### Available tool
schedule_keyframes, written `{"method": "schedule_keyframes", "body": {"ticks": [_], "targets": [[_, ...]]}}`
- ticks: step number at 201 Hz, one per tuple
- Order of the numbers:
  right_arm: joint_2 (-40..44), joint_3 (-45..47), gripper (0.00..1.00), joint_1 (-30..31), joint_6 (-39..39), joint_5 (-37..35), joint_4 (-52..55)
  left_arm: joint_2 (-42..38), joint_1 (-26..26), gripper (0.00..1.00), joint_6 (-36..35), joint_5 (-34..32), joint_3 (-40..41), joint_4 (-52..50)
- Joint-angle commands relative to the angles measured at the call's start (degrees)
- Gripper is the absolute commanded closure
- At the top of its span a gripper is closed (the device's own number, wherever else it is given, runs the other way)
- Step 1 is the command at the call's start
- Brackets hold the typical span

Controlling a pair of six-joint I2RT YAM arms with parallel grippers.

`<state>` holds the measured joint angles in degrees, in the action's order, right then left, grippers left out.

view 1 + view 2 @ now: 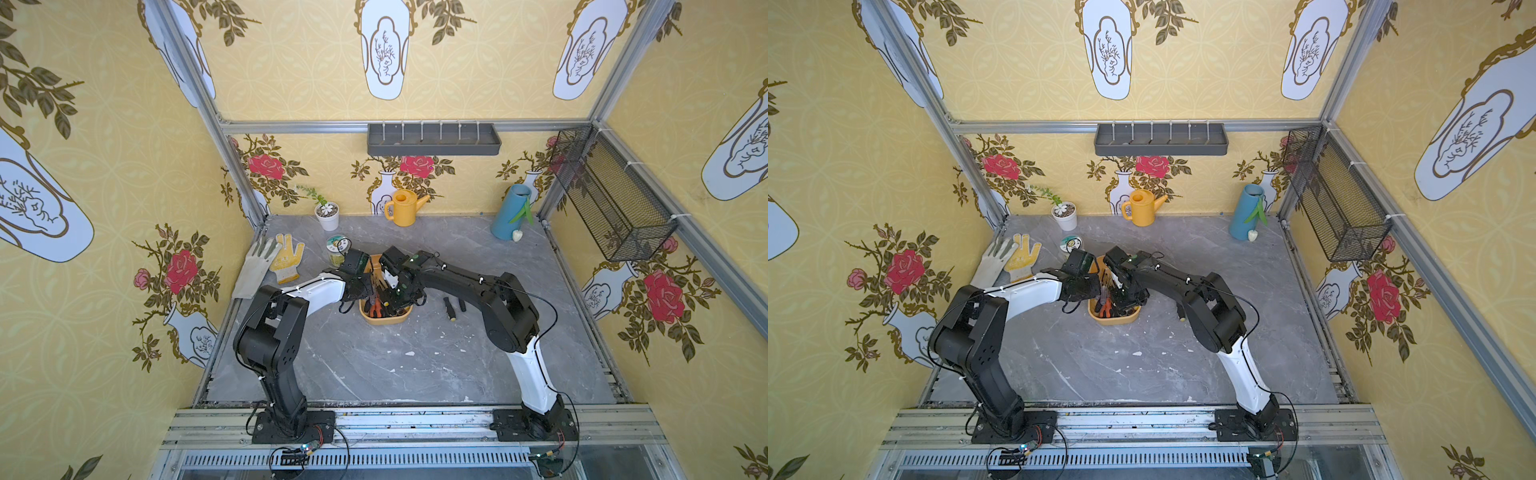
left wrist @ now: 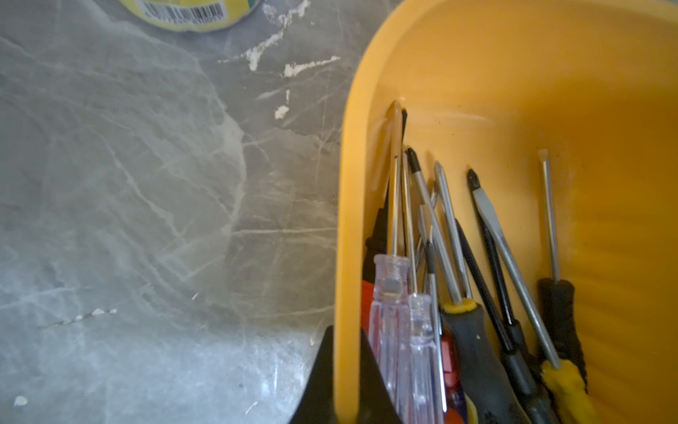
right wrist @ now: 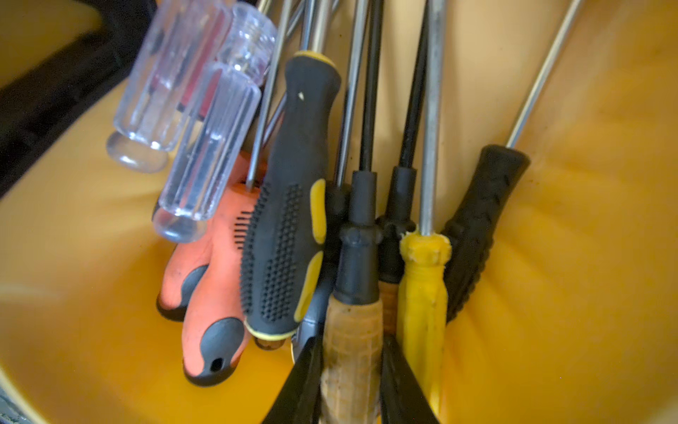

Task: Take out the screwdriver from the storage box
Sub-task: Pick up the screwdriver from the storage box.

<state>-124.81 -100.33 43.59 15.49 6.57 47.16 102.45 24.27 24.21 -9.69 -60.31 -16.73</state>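
The storage box stands on the grey surface, and both arms reach into it. The left tool is clenched on the side wall of the box, one finger outside and one inside. In the box many screwdrivers lie side by side, next to orange-handled pliers. The right tool is inside the box and grasps the wooden-handled screwdriver, its fingers pressed on both sides of the handle

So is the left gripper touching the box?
Touching. The left wrist view shows the left gripper shut on the box wall, pinching it from both sides.
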Motion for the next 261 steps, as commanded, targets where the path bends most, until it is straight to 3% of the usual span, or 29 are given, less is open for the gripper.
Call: {"method": "schedule_keyframes", "body": {"ticks": [1,55,91,210,261], "targets": [[1.0,1.1,0.76,-0.1,0.6,-0.9,-1.5,1.5,0.2,1.00,-0.3,2.5,0.8,-7.3],[2.5,1.5,0.94,-0.6,1.6,2.7,-4.3,1.3,0.2,1.00,-0.3,2.3,0.7,-7.5],[3.2,1.7,0.99,-1.1,2.7,3.7,-5.7,1.3,0.2,1.00,-0.4,2.2,1.0,-7.5],[13.3,9.0,1.00,-3.3,1.8,0.5,-12.7,1.3,0.2,1.00,-0.5,2.2,1.0,-7.2],[17.8,11.3,1.00,-7.7,0.5,-2.0,-11.2,1.9,0.2,1.00,-0.4,2.5,0.9,-6.9]]}}
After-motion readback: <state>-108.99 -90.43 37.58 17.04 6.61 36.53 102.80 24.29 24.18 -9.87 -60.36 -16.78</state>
